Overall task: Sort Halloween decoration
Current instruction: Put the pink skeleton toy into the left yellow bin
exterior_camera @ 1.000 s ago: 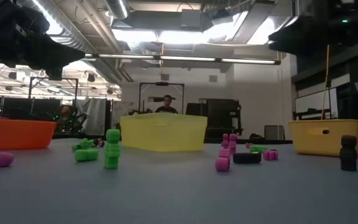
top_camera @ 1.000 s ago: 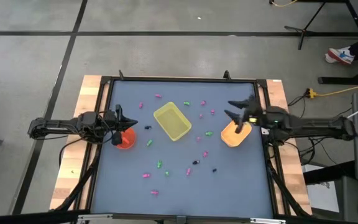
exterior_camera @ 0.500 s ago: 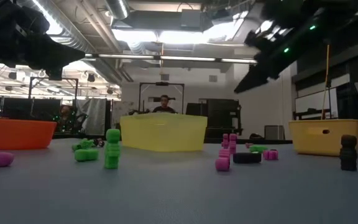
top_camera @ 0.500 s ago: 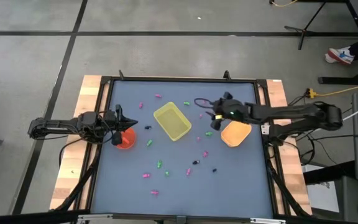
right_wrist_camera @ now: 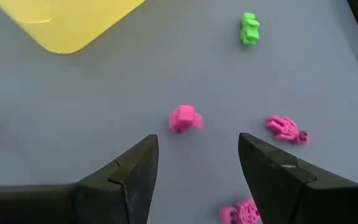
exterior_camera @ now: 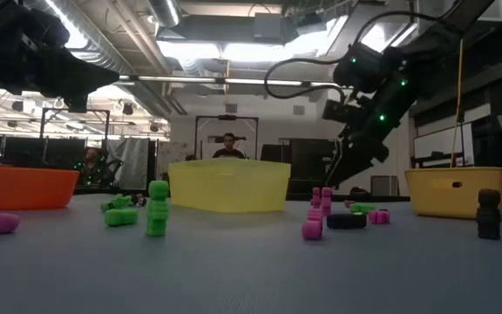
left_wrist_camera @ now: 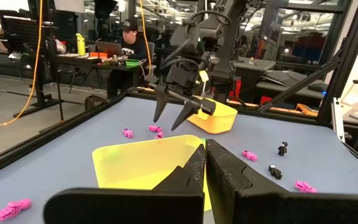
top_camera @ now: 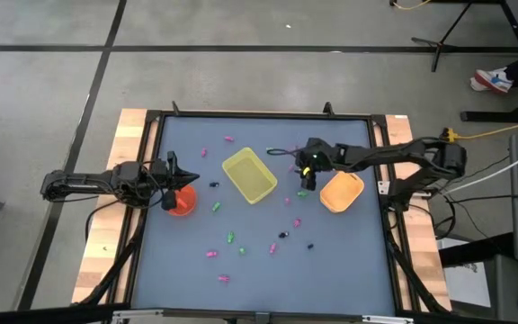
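Observation:
Tiny pink, green and dark trinkets lie scattered on the blue-grey table (top_camera: 241, 216). My right gripper (top_camera: 299, 169) is open and hovers just right of the yellow tray (top_camera: 249, 175). In the right wrist view its fingers (right_wrist_camera: 197, 163) stand over a small pink trinket (right_wrist_camera: 184, 118) standing upright on the table, without touching it. In the low view the right gripper (exterior_camera: 337, 173) points down, above the table. My left gripper (top_camera: 171, 173) is shut and hangs above the red bowl (top_camera: 180, 202).
The orange bowl (top_camera: 340, 192) sits right of my right gripper. More pink trinkets (right_wrist_camera: 286, 129) and a green one (right_wrist_camera: 249, 28) lie near the fingers. Other trinkets (top_camera: 231, 238) are spread toward the near edge. A person sits in the room beyond the table.
My right arm has reached from above the orange bowl toward the table's left, stopping beside the yellow tray, and has come down toward the pink trinkets. Its fingers have stayed open. The left arm has kept still.

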